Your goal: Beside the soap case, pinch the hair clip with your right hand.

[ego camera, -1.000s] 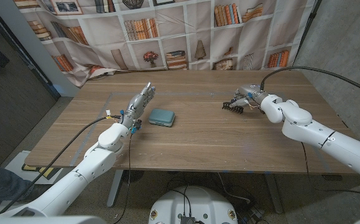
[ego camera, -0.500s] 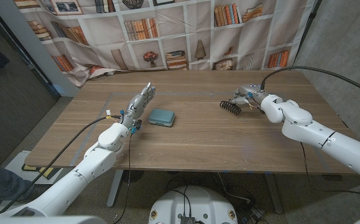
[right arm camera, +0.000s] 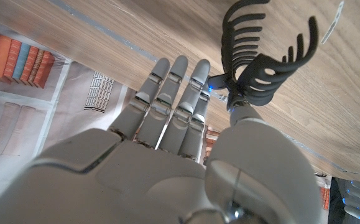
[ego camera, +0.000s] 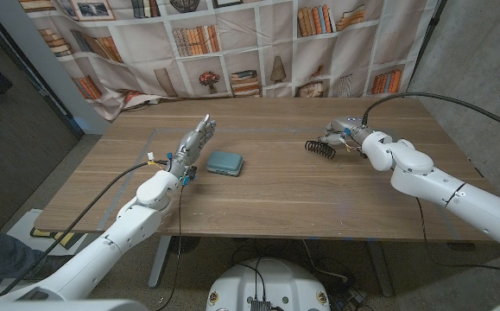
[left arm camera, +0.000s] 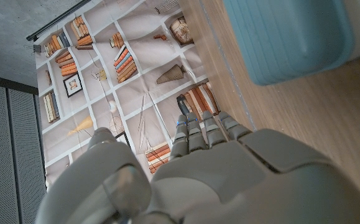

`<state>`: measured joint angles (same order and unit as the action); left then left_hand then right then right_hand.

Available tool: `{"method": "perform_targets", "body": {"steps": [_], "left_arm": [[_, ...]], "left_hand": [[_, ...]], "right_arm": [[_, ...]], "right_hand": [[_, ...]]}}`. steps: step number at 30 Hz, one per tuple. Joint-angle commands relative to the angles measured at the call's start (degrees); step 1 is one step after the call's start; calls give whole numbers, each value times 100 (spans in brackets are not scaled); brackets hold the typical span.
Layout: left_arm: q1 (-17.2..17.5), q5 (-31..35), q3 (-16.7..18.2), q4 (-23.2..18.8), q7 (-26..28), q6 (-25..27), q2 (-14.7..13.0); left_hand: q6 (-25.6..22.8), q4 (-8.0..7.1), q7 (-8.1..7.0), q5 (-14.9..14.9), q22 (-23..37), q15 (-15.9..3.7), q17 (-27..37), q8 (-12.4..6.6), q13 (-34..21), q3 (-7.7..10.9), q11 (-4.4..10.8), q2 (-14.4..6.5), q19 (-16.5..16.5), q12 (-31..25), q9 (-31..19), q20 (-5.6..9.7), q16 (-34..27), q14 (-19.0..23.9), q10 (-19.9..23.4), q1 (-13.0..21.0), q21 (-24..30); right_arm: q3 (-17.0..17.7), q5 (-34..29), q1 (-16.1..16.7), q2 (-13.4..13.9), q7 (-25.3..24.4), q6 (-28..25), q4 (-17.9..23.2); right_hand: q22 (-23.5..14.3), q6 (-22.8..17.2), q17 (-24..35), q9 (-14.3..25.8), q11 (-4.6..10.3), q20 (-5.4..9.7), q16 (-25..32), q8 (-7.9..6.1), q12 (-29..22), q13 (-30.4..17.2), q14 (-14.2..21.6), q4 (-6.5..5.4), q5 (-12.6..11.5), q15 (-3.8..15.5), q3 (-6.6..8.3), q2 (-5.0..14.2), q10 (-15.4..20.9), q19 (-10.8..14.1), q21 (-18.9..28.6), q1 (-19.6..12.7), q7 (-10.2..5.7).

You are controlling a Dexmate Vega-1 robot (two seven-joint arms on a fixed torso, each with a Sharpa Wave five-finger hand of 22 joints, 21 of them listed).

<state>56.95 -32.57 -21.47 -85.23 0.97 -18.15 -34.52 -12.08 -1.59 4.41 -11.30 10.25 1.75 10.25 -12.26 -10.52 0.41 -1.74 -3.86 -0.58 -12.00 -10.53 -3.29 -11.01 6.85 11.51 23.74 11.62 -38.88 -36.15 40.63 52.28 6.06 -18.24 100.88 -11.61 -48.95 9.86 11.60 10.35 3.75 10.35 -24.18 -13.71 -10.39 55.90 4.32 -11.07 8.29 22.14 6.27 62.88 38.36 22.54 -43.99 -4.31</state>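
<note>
Head view puts the right hand (ego camera: 346, 136) right of centre in the upper half, holding the black clip (ego camera: 319, 148) by its end; the right wrist view shows the thumb on the clip (right arm camera: 260, 65), other fingers bent. Left of centre, the left hand (ego camera: 193, 143) stands with fingers straight and empty, near the teal case (ego camera: 224, 162).

The right robot hand (ego camera: 346, 136) reached out with fingers (right arm camera: 167, 93) bent together, its thumb pressed against an object. The left robot hand (ego camera: 193, 142) stood raised, fingers straight, holding nothing.
</note>
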Motion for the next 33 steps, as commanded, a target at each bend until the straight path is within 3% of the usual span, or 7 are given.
{"method": "perform_targets", "body": {"steps": [1,16,33], "left_arm": [[75,2,56,-165,105,51,-50],[55,36,75,-285,95,108,-124],[-34,66,14,-245,36,155,-111]], "left_hand": [[-39,-15,-30,7,19,13,26,12,-30,-20,9,-41,55,15,-26,-17,10,-3,2,27,-27],[-45,-15,-27,7,19,14,26,23,-30,-27,7,-48,66,22,-27,-14,12,-7,3,35,-26],[-50,-13,-20,7,20,11,26,32,-31,-34,15,-54,72,26,-28,-13,12,-9,7,45,-23]], "right_arm": [[26,-66,86,57,-140,-31,119],[190,-220,298,134,-348,-244,478],[227,-266,323,93,-491,-232,466]], "right_hand": [[-11,-868,19,9,171,232,1,15,13,-14,-6,7,-8,343,17,129,168,-33,-5,-69,-862],[-9,-869,15,7,172,234,-4,28,28,-14,-4,19,3,347,28,132,176,-85,-20,-65,-861],[-7,-876,14,7,173,260,-3,37,41,-14,3,23,11,349,36,138,182,-98,-20,-55,-861]]}}
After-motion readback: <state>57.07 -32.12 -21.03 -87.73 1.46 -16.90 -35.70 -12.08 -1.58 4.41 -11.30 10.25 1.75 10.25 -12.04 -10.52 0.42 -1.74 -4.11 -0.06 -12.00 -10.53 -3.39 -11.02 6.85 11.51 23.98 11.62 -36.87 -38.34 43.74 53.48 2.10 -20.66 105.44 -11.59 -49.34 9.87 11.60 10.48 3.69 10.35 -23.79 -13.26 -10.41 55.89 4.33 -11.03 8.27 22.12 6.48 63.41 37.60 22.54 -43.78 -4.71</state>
